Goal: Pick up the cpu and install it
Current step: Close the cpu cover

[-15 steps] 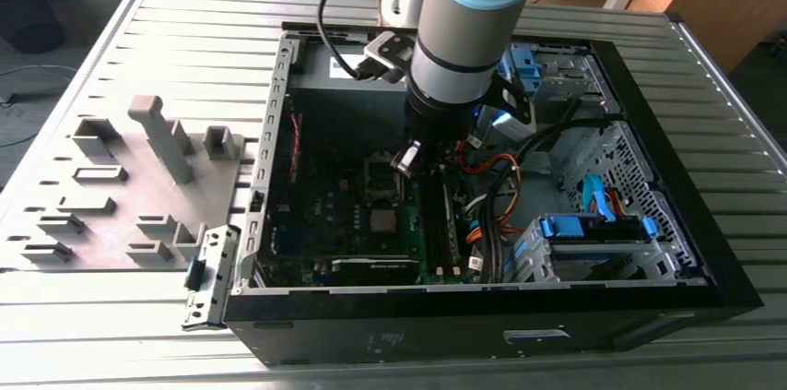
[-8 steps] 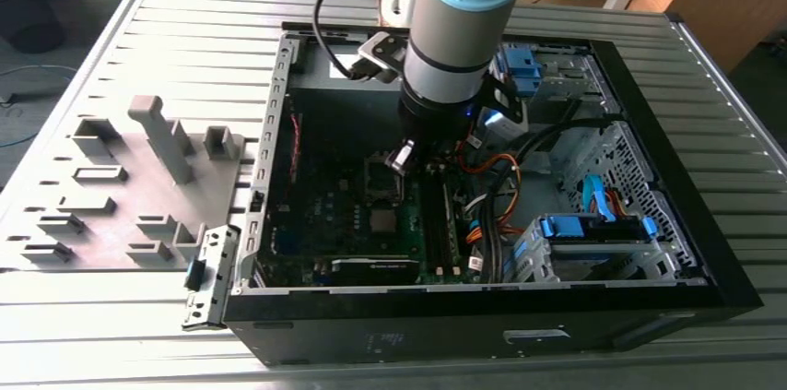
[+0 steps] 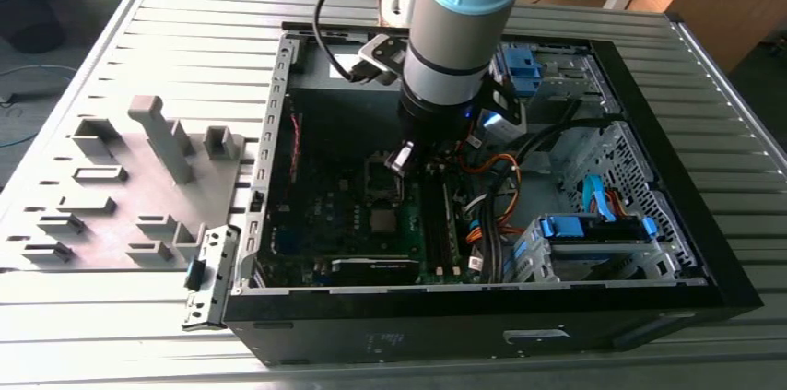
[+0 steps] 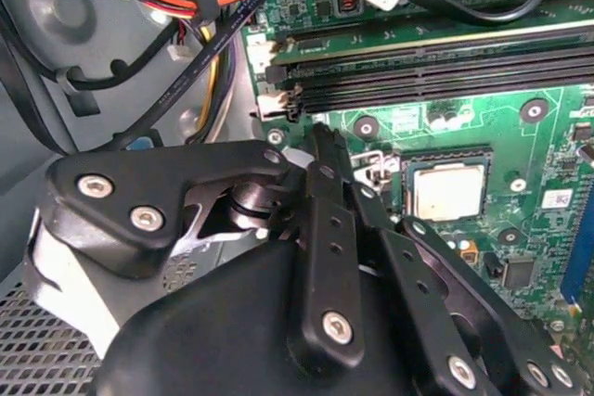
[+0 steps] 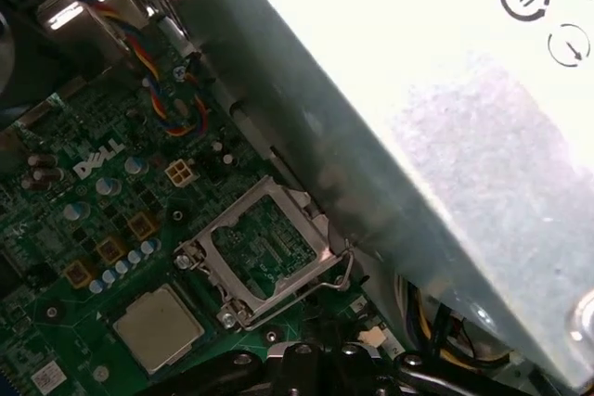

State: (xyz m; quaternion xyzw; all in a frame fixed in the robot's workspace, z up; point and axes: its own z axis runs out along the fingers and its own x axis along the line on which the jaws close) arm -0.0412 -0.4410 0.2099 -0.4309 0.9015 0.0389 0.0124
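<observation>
Gripper (image 4: 320, 141) – fully shut – hangs near cpu (image 4: 448, 190), lying flat on motherboard (image 4: 548, 146).

Cpu (image 4: 448, 190): small flat square chip with a pale silvery-grey metal top and a dull sheen. It lies flat, top face up, seated in a dark square socket (image 4: 445, 150) on the green board (image 4: 538, 136). In the first wrist view the cpu (image 5: 158, 326) sits just beside a hinged metal frame (image 5: 227, 213), which is swung open and not over the chip. In the exterior view the cpu (image 3: 385, 220) is at about 9 o'clock from the middle of the case (image 3: 492, 316), with the memory slots (image 3: 440, 224) at its 3 o'clock
</observation>
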